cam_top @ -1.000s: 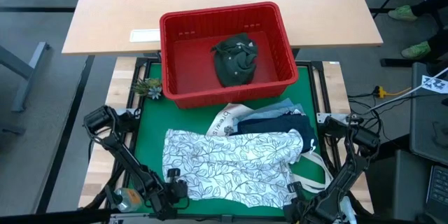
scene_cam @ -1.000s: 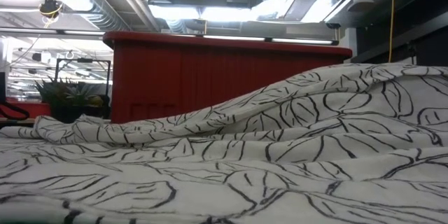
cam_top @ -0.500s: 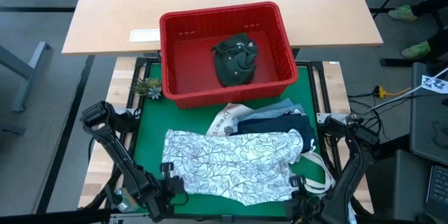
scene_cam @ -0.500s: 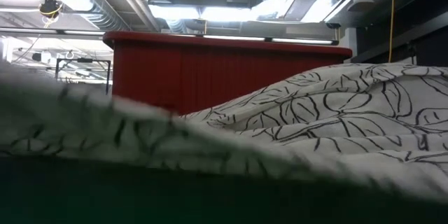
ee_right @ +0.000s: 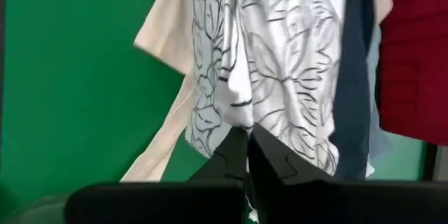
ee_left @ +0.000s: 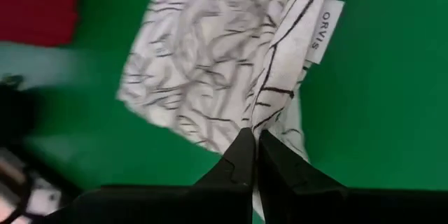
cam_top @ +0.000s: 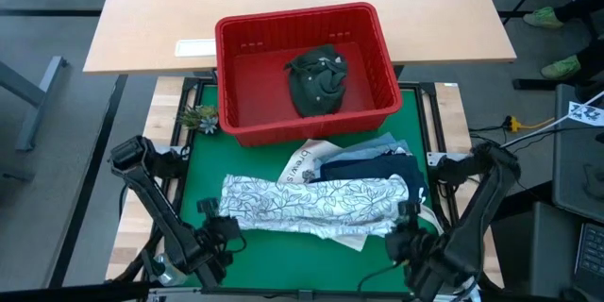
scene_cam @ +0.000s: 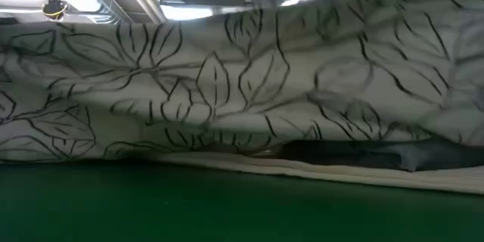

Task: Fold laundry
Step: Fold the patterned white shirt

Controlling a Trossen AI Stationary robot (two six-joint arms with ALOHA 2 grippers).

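Leaf-print garment (cam_top: 311, 205) lies across the green surface (cam_top: 274, 274), its near edge pinched by left hand (ee_left: 252, 134) and right hand (ee_right: 248, 131).

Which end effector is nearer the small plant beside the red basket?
Left. The left end effector grips the white leaf-print garment on the plant's side; the right end effector holds its opposite edge, farther away.

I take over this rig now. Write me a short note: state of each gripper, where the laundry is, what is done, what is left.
Left gripper: shut on the white leaf-print garment, at its near left edge.
Right gripper: shut on the same garment, near right edge.
Laundry: the print garment is lifted over the green mat; navy and light blue pieces lie behind it; the dark olive garment sits in the red basket.
Done: both edges gripped.
Left: finish this fold, then the others.
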